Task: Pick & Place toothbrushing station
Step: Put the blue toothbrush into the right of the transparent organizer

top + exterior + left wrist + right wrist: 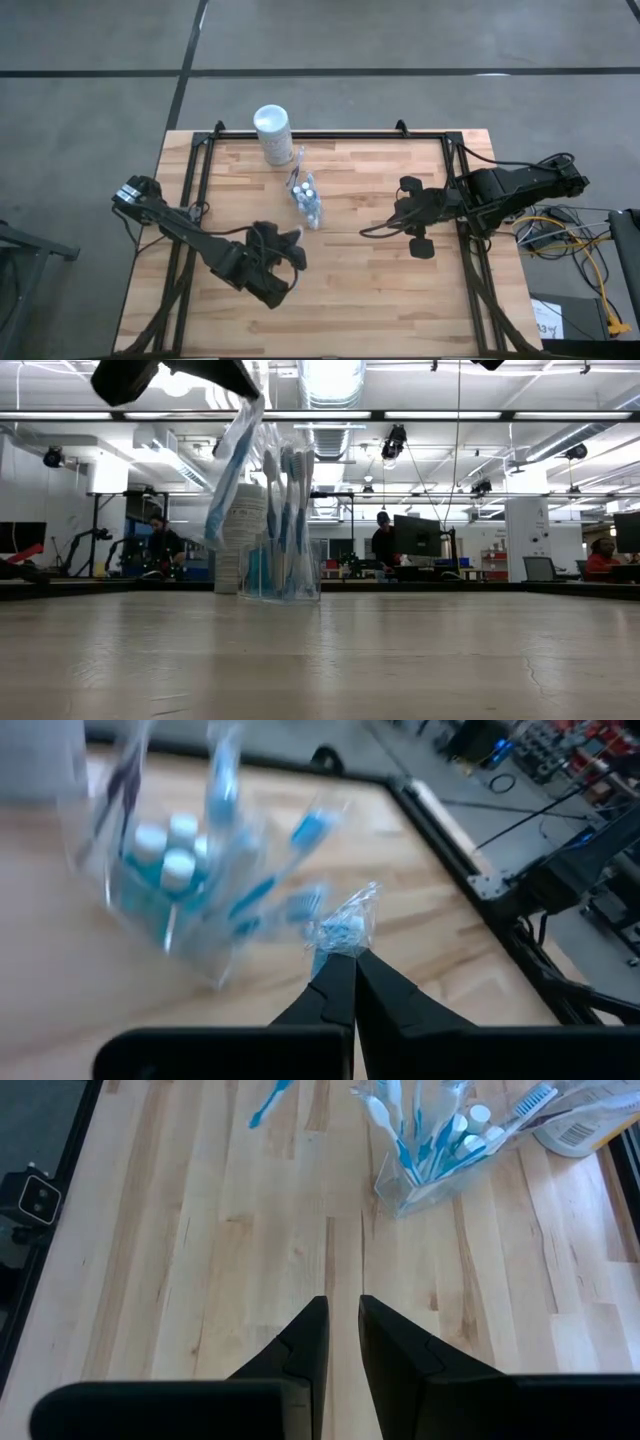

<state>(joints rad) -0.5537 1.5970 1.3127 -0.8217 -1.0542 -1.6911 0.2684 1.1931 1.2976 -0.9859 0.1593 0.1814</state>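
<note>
From above I see a wooden worktop (350, 280) with a dark frame and one of my arms on each side. The toothbrushing station (307, 200), a small clear plastic holder, stands upright near the middle of the worktop, toward its far edge. It holds several blue-and-white toothbrushes (285, 490) standing on end. Just beyond it stands a taller white cylinder (272, 134) with a round lid; from the level camera the two overlap, so I cannot tell whether they touch.

My left tool (343, 952) is over the near left part of the worktop, in front of the station and apart from it. Its fingers are pressed together on a crinkled bit of clear wrapper (345, 923) with blue showing inside. In the level view a wrapped blue-and-white toothbrush (230, 470) hangs tilted from a dark tool at the upper left, its lower end beside the station; it looks lifted clear of the wood.

My right tool (343, 1312) is over the right side of the worktop, well apart from the station and pointing toward it. Its two fingers stand a narrow gap apart with nothing between them, only bare wood beneath.

Past the worktop, people sit at desks with monitors in a large room.
</note>
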